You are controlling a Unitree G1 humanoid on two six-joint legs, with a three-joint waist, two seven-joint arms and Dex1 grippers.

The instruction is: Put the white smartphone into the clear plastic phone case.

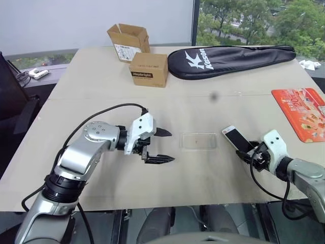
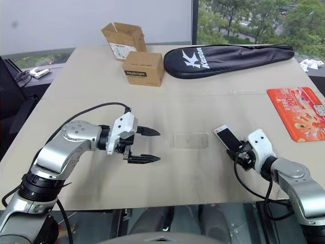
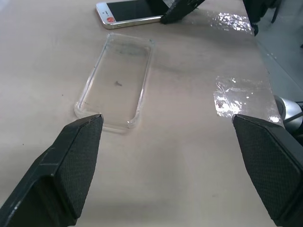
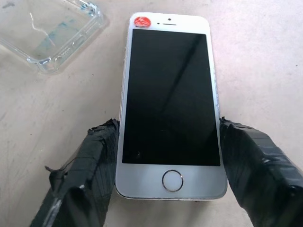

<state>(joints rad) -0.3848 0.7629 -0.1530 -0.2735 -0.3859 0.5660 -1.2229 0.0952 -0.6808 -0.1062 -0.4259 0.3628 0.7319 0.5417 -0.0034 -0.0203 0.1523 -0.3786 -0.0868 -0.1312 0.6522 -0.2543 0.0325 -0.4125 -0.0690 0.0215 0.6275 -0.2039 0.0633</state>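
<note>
The white smartphone (image 4: 169, 101) lies screen up on the beige table (image 1: 101, 96), at the right. My right gripper (image 1: 247, 152) has a black finger against each long edge of the phone near its home button, shut on it. The clear plastic phone case (image 1: 198, 140) lies flat in the middle of the table, just left of the phone (image 1: 233, 137), hollow side up with nothing in it. My left gripper (image 1: 171, 146) hovers left of the case, wide open, holding nothing. Through its fingers the left wrist view looks over the case (image 3: 116, 80) to the phone (image 3: 132, 12).
Two brown cardboard boxes (image 1: 128, 40) (image 1: 149, 69) stand at the back left. A black racket bag (image 1: 228, 60) lies across the back. A red-orange printed packet (image 1: 302, 112) lies at the right edge. The table's near edge runs just under both arms.
</note>
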